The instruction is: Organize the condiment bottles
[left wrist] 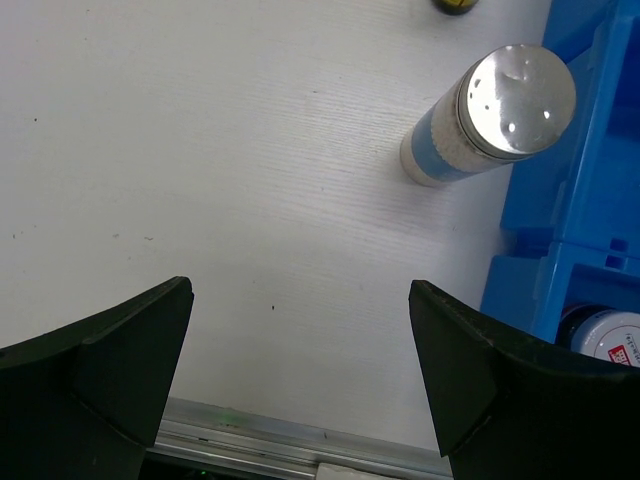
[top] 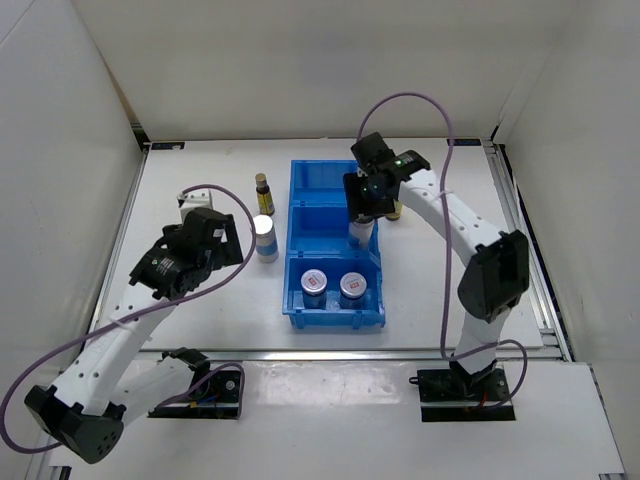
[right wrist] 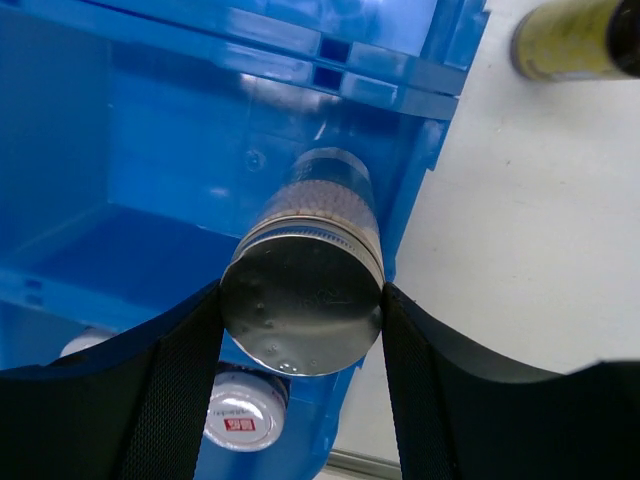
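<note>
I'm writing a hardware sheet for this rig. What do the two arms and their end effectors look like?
The left arm and right arm both have white links joined by black joint housings. A thin lilac cable loops along each. The left end effector and right end effector each carry two broad matte-black fingers; a small green light glows at the right wrist.

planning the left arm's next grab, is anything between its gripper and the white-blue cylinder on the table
Nothing visible. Only bare table lies between the open left gripper and the white-blue cylinder. The blue bin stands close beside the cylinder, off that path.
</note>
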